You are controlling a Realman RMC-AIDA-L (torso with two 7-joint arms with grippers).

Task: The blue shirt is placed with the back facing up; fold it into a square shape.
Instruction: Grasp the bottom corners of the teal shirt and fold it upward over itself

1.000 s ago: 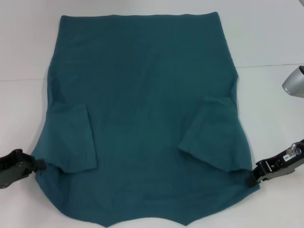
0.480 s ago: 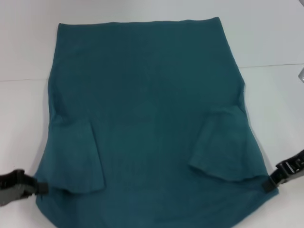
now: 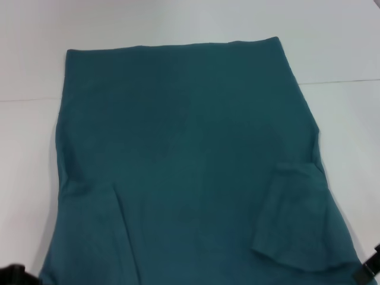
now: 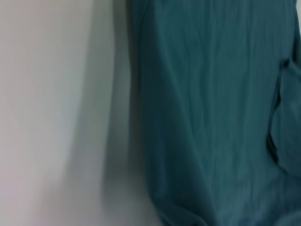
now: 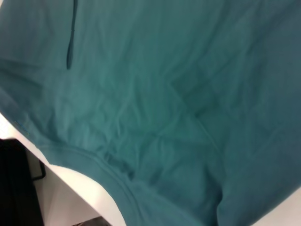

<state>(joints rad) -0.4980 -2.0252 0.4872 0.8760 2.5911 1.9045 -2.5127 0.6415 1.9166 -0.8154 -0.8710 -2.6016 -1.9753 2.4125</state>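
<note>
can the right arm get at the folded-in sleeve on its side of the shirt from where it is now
Probably yes. The right end effector sits at the blue shirt's near right edge, beside the folded-in right sleeve. Nothing lies between them on the white table. The left end effector is opposite.

White table [image 3: 178, 24] – matte, evenly lit surface; a thin seam line [image 3: 338, 81] runs across it toward the right edge – soft shadow alongside the fabric

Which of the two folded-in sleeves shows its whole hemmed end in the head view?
The sleeve on the robot's right side of the blue shirt: its hemmed end shows whole. The left sleeve runs off the picture's bottom edge.
</note>
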